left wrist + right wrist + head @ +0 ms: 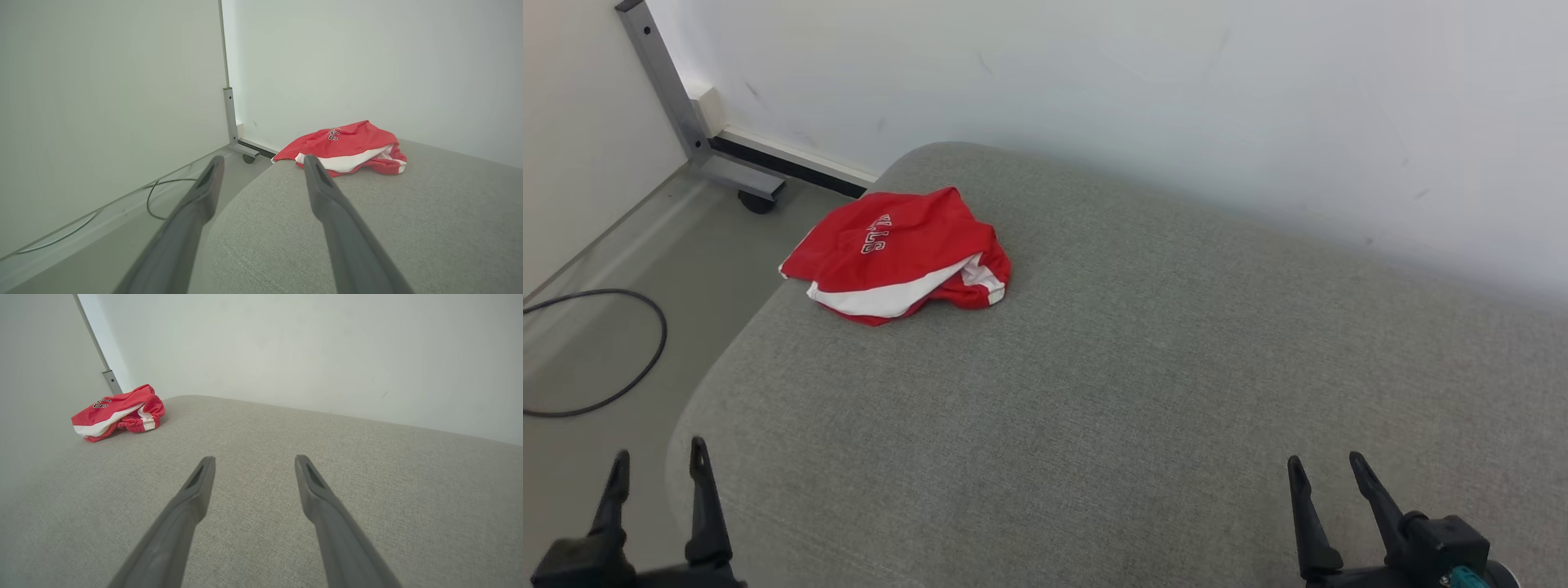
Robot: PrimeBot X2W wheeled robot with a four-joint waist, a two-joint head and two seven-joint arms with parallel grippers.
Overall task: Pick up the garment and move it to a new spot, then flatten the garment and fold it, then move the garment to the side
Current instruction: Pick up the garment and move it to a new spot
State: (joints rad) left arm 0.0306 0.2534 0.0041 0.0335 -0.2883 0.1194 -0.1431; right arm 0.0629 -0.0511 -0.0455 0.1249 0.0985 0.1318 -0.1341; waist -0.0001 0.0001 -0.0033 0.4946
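A red garment with white trim and white lettering lies crumpled near the far left corner of a grey fabric surface. It also shows in the left wrist view and the right wrist view. My left gripper stands open at the lower left, by the surface's near left edge, far from the garment. In its own view the left gripper holds nothing. My right gripper is open at the lower right, over bare fabric, and the right gripper is empty.
A white wall runs behind the surface. To the left is grey floor with a black cable and a metal frame leg on a caster. The surface's rounded left edge drops to the floor.
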